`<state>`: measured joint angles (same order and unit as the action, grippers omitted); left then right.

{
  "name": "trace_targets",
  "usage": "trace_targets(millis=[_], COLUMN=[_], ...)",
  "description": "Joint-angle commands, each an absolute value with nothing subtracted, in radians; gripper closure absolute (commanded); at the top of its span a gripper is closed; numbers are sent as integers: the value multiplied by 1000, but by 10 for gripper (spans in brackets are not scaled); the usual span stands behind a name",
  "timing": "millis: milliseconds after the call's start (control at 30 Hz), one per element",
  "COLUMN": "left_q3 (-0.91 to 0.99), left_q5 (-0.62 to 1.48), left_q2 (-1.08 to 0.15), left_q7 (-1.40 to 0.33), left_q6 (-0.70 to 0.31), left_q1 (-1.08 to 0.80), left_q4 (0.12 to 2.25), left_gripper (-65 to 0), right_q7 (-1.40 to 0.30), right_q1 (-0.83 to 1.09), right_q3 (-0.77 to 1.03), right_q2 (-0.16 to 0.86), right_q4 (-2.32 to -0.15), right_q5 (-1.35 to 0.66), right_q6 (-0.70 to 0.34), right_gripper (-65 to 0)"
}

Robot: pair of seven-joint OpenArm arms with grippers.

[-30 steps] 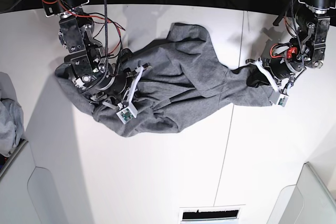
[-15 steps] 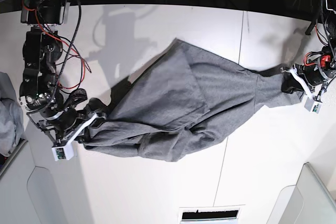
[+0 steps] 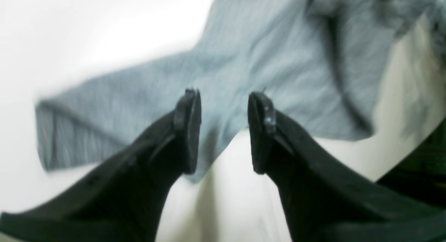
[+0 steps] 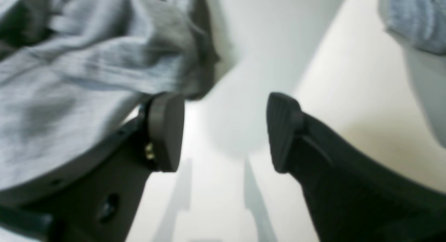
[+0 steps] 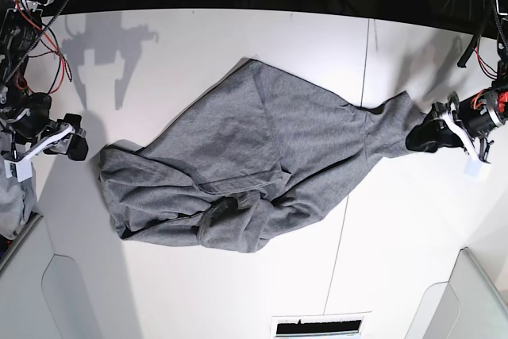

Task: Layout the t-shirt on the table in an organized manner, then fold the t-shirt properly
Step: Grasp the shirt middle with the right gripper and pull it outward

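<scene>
The charcoal-grey t-shirt (image 5: 262, 156) lies spread and wrinkled across the middle of the white table (image 5: 238, 275), with folds bunched along its near edge. My left gripper (image 5: 419, 136) is open just off the shirt's right tip. In the left wrist view the left gripper (image 3: 224, 99) has its jaws apart and empty, with the shirt (image 3: 264, 54) lying beyond the tips. My right gripper (image 5: 75, 142) is open at the table's left side, apart from the shirt's left edge. In the right wrist view the right gripper (image 4: 223, 106) is wide open, with shirt cloth (image 4: 87, 61) beside one finger.
A lighter bluish-grey garment heap (image 5: 12, 196) sits at the left edge and also shows in the right wrist view (image 4: 414, 19). Grey bins stand at the near left (image 5: 48, 291) and near right (image 5: 476, 299). A thin dark seam (image 5: 347, 212) crosses the table.
Both grippers held the shirt's ends and pulled it out sideways. Now both have let go and drawn outward, and the shirt has settled flatter on the table.
</scene>
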<state>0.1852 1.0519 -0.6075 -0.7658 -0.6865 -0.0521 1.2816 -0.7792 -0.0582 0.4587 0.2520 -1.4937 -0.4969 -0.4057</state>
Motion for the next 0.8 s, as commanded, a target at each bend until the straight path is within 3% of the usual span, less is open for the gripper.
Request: trace_targets(millis=[0,167,367,533,767], left_q3=[204,157,23,-52,-64], left_q5=[1071,936,730,644,571], left_q2=[-620,-582,-535,-523,-487], left_q7=[-744,-664,-525,-479,-459], left_q6=[-698,-698,-698,-614,-582], left_q1=[-32,15,51,61,61], left_q4=[1309,1314,1313,1311,1272], left_gripper=[-251,-254,-258,-392,-392], right_q7=[-760,-759,-673,-554,-506], right_q1=[-54,-54,-95,-110,-173], right_q3=[462,411,159,-71,-319], right_q2=[260,165,21,-86,-152], right_q4=[-1517,-1517,-1517,-1511,-1360], right_q5=[-550,-613,-454,-126,145], right_q6=[-439,-551,-536,-312,-50], right_gripper=[-369,-369,-369,-369,-369])
